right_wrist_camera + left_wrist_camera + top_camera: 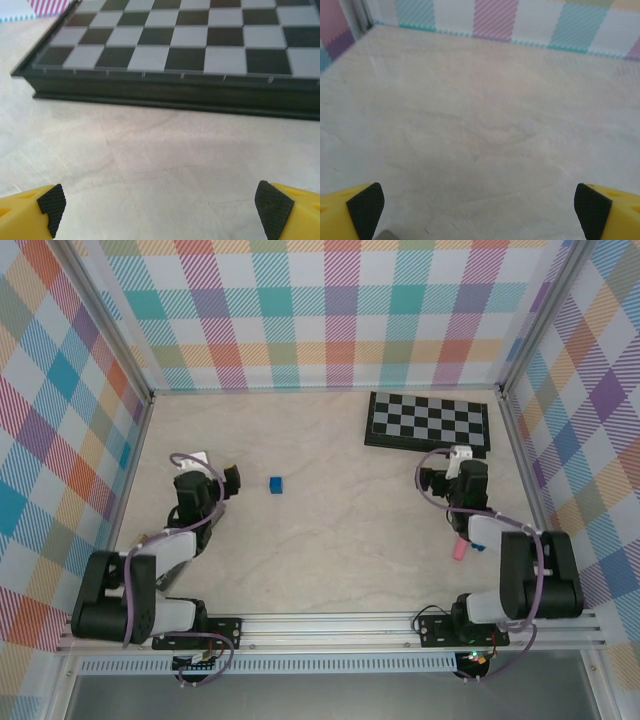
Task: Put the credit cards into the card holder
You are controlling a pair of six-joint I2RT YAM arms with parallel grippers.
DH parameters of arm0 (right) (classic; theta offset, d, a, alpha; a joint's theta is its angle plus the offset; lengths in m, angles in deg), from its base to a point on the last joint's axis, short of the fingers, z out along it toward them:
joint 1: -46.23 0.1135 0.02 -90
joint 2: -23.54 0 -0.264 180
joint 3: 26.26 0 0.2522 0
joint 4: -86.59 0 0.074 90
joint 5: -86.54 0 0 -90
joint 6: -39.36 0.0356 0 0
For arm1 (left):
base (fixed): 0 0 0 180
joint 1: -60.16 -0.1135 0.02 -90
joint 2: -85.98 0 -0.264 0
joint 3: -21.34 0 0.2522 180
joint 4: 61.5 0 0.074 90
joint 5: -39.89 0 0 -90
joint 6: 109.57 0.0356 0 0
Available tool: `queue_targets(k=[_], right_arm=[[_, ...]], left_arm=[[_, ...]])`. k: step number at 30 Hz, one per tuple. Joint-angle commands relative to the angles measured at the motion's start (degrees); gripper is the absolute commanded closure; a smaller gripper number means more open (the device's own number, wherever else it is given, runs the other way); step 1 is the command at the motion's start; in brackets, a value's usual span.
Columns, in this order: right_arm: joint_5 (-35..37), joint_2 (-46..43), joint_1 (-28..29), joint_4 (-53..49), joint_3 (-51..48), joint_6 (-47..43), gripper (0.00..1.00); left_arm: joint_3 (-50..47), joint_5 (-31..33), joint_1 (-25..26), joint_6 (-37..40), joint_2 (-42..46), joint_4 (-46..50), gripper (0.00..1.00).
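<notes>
While the left gripper [479, 207] gapes empty over the table [480, 125], the right gripper [161, 207] gapes empty near the chessboard [190, 45].

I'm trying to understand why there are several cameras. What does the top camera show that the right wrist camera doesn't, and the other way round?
Top view: the left arm, the right arm, a small blue cube mid-table and a pink object beside the right arm. Right wrist view: the open right gripper with yellow fingers and, up close, the chessboard with its dark raised rim. Both: the chessboard and the pale table.
</notes>
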Motion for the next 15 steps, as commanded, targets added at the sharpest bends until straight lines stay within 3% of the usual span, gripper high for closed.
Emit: queue_targets(k=[1,3,5,7,10,15], right_arm=[[-0.41,-7.69,0.17,-23.5,8.38,8.61,0.0],[-1.01,-10.33,0.07,-35.09,12.83,17.1,0.0],[-5.38,-10.8,0.08,-46.58,17.58,23.49,0.0],[-14.93,-10.84,0.08,-49.22,19.0,24.43,0.0],[-25.12,-13.15,0.53,-46.0,16.38,29.11,0.01],[-26.43,-16.61,4.49,-48.41,17.08,29.98,0.0]], left_arm=[[7.06,7.43,-1.32,-13.21,6.94,19.71,0.0],[12.44,10.89,-1.48,-25.3,9.5,35.3,0.0],[16.82,2.72,-2.37,-25.63,9.31,43.81,0.0],[20.22,-2.42,-2.47,-26.47,7.15,50.68,0.0],[24.73,-3.25,-3.52,-28.63,1.32,59.21,0.0],[25.17,-12.92,-7.77,-29.83,-5.78,56.09,0.0]])
